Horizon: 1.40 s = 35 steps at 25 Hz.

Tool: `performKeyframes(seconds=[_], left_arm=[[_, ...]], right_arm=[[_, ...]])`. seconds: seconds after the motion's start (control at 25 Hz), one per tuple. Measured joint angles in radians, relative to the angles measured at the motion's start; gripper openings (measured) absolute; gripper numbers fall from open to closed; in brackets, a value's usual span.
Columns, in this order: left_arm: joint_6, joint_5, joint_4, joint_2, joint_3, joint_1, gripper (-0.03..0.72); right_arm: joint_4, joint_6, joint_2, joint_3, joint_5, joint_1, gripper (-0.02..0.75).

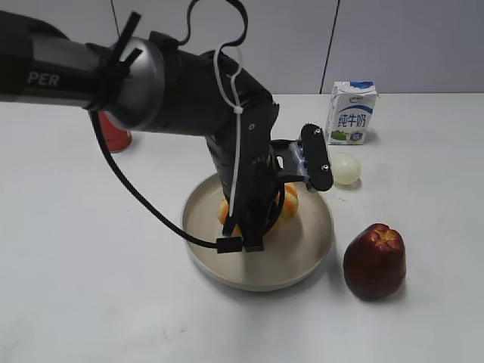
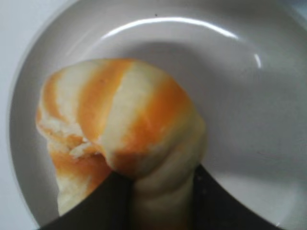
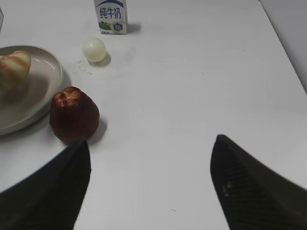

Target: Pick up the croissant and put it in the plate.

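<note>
The croissant, pale yellow with orange stripes, is pinched at one end between the two dark jaws of my left gripper. It is inside the rim of the beige plate. In the exterior view my left gripper reaches down into the plate, with the croissant partly hidden behind it. I cannot tell whether the croissant touches the plate floor. My right gripper is open and empty above bare table; its view shows the croissant in the plate at far left.
A dark red apple stands just right of the plate, also in the right wrist view. A small pale egg and a milk carton stand behind it. A red can is at back left.
</note>
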Motion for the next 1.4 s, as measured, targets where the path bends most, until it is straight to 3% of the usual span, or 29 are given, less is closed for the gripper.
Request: performKeyframes(seconds=[0.12,0.16,0.32,0.4,0.56,0.84,0.92,1.08,1.24,1.4], left_arm=[[0.0,0.004,-0.068,0.001,0.0,0.001,0.219],[0.0,0.01,-0.08,0.001,0.0,0.003,0.253],[0.001,0.026,-0.088,-0.001,0.0,0.007,0.58],[0.001,0.033,-0.088,-0.008,0.0,0.007,0.65],[0.001,0.057,-0.087,-0.04,0.0,0.007,0.687],[-0.009,0.123,-0.079,-0.151,0.0,0.044,0.676],[-0.051,0.167,-0.075,-0.188,0.0,0.1,0.664],[-0.274,0.33,-0.025,-0.229,0.0,0.266,0.639],[-0.434,0.457,-0.007,-0.253,0.0,0.463,0.628],[-0.506,0.469,-0.036,-0.307,0.018,0.659,0.615]], right_arm=[[0.0,0.0,0.0,0.0,0.0,0.0,0.588],[0.0,0.0,0.0,0.0,0.0,0.0,0.588],[0.0,0.0,0.0,0.0,0.0,0.0,0.588],[0.0,0.001,0.0,0.0,0.0,0.0,0.588],[0.0,0.0,0.0,0.0,0.0,0.0,0.588],[0.0,0.0,0.0,0.0,0.0,0.0,0.588],[0.0,0.0,0.0,0.0,0.0,0.0,0.588],[0.0,0.0,0.0,0.0,0.0,0.0,0.588],[0.0,0.0,0.0,0.0,0.0,0.0,0.588],[0.0,0.0,0.0,0.0,0.0,0.0,0.588]])
